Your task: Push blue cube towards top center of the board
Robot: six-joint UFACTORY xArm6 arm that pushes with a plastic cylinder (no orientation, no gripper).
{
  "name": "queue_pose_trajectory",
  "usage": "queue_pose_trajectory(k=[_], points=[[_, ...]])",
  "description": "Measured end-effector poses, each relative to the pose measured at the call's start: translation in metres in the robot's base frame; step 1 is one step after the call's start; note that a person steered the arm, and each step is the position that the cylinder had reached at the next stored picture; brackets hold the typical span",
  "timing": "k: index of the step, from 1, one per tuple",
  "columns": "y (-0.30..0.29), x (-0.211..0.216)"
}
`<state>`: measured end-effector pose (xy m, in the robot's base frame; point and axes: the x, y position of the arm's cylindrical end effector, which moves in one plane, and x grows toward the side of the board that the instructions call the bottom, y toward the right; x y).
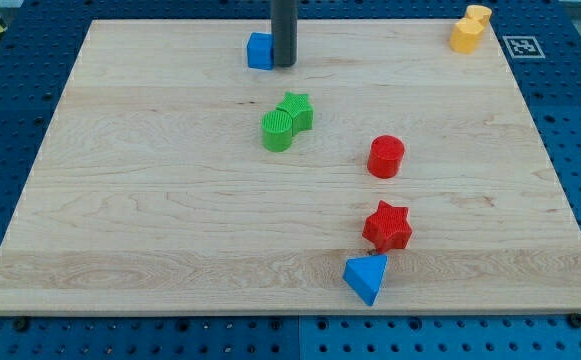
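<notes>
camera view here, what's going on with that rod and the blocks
A single arm's dark rod is pushing the small blue cube across the wooden board. My tip sits right against the cube's right side in the view, near the top centre of the board. The green blocks, the red cylinder and the other blocks lie apart, untouched.

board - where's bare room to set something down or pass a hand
The widest bare patch is the board from its left edge to the green blocks. Another lies between the red cylinder and the right edge, below the yellow blocks. It is crowded where the red star touches the blue wedge, and where my tip meets the blue cube.
</notes>
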<state>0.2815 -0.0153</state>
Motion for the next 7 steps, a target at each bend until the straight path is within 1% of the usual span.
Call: queue_pose_trajectory(k=[2,3,4,6,7], points=[[-0.001,0.018],[-0.014,0.018],[-0.036,0.010],[-0.036,0.006],[-0.046,0.009]])
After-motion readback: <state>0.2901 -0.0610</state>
